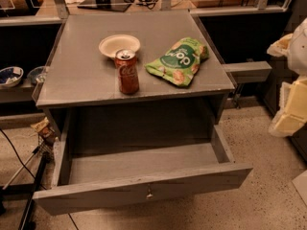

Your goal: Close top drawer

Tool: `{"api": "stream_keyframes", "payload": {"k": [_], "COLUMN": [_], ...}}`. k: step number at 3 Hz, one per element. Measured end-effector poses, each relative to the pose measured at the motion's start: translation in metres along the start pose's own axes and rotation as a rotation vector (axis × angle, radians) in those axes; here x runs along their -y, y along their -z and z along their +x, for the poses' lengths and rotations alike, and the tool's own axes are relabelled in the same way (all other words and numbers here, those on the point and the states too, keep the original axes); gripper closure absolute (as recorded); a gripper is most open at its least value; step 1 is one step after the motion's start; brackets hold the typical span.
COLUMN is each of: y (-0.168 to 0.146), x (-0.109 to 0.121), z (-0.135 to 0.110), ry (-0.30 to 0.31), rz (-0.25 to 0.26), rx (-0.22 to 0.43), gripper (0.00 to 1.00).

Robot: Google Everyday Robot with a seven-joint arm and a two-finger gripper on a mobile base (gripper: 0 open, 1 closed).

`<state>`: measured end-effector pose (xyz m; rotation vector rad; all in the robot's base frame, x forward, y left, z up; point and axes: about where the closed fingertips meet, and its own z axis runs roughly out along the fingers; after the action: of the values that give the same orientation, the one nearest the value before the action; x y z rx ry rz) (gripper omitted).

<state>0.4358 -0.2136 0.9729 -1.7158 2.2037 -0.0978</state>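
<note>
The top drawer [144, 174] stands pulled wide open, its knob [149, 192] facing front. On the grey surface [76, 75] above sit a cola can [128, 72], a white bowl [119, 45] and a green snack bag [178, 60]. The claw [290, 111] hangs at the right edge, apart from the drawer.

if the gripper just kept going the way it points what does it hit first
Likely the speckled floor: the gripper, at the right edge, seems to angle down beside the top drawer; depth is unclear.

Check the grey tabletop [81, 80]: a white bowl [119, 45] stands near its middle, a red soda can [128, 72] upright just in front of it, a green snack bag [178, 60] lying flat beside them. A patterned bowl [9, 75] sits on the side shelf. The gripper [288, 111] hangs at the picture's right edge
</note>
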Motion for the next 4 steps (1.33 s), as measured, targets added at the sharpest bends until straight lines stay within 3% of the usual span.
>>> {"api": "stream_keyframes", "payload": {"k": [2, 4], "y": [-0.021, -0.021], "x": [-0.024, -0.024], "z": [0.009, 0.009], "ry": [0.021, 0.021], "rz": [-0.063, -0.063], "rx": [0.047, 0.047], "gripper": [0.02, 0.48]}}
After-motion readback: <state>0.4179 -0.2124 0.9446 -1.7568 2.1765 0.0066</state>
